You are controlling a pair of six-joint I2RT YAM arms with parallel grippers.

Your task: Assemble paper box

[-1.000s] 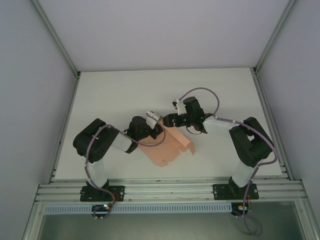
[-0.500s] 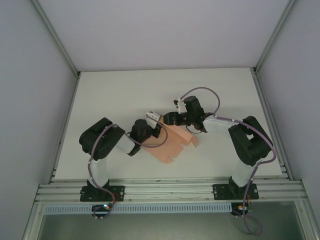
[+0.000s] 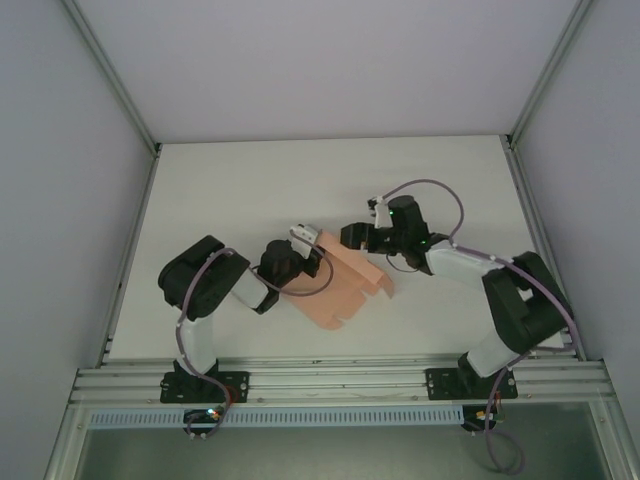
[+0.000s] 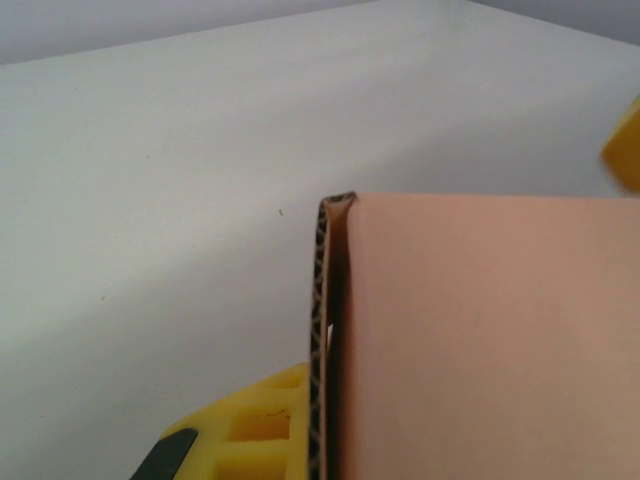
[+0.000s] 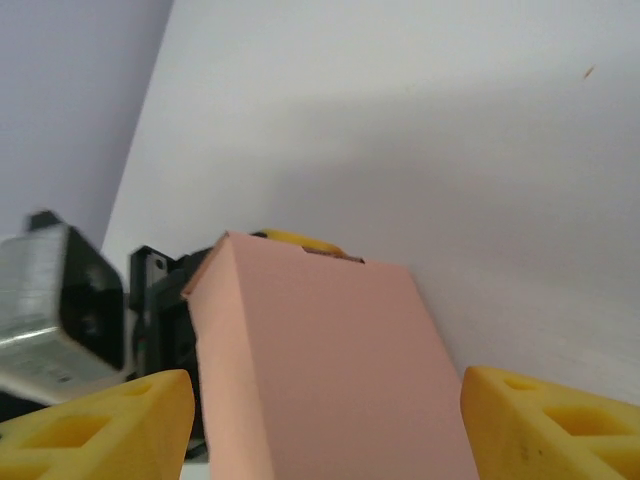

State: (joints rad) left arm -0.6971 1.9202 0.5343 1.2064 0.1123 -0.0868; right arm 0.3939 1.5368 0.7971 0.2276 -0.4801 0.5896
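The left gripper [image 3: 308, 242] is clamped tight on the far left edge of the paper box [image 3: 340, 287]. The right gripper [image 3: 352, 237] stands wide at the box's far right end, its fingers [image 5: 545, 425] straddling a raised panel. The box rests on the table [image 3: 240, 190].

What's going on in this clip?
Two arms are working on a salmon-pink paper box, partly folded, in the middle of the table. The left gripper is shut on the card's edge, pinching it. The right gripper is open, its fingers standing apart on either side of the box's raised panel without clamping it.
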